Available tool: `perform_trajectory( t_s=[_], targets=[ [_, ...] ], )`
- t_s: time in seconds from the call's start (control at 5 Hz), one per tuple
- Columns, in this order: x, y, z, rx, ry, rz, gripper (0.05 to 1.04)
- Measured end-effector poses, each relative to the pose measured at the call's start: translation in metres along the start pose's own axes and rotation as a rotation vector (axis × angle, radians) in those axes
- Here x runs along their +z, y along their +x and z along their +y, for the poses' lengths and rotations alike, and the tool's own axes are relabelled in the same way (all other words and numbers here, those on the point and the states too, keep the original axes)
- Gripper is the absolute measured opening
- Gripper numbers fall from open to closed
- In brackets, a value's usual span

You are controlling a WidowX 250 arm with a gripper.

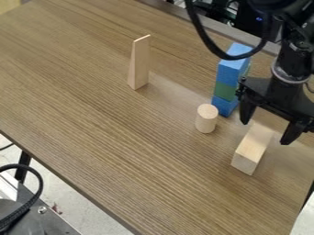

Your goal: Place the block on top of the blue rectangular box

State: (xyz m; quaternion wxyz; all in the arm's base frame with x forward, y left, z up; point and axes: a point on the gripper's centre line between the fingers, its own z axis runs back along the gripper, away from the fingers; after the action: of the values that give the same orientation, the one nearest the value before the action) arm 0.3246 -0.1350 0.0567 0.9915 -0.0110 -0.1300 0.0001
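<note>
My gripper hangs at the right with its two fingers spread wide and nothing held between them. Just below it, a long pale wooden block lies flat on the table, its far end under the gap between the fingers. Left of the gripper stands a column of a blue rectangular box on top, a green piece in the middle and another blue piece at the bottom. The arm's cable crosses in front of the column's top.
A short wooden cylinder stands upright between the column and the table's middle. A tall thin wooden wedge stands further left. The wooden table has its near edge running diagonally at lower left, with metal equipment below it.
</note>
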Motion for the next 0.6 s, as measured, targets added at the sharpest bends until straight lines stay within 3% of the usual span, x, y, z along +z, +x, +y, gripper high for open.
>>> perform_trajectory(
  t_s=[0.6],
  targets=[
    [-0.0114,-0.0097,-0.0015,0.015,-0.007,0.035,0.973]
  ],
)
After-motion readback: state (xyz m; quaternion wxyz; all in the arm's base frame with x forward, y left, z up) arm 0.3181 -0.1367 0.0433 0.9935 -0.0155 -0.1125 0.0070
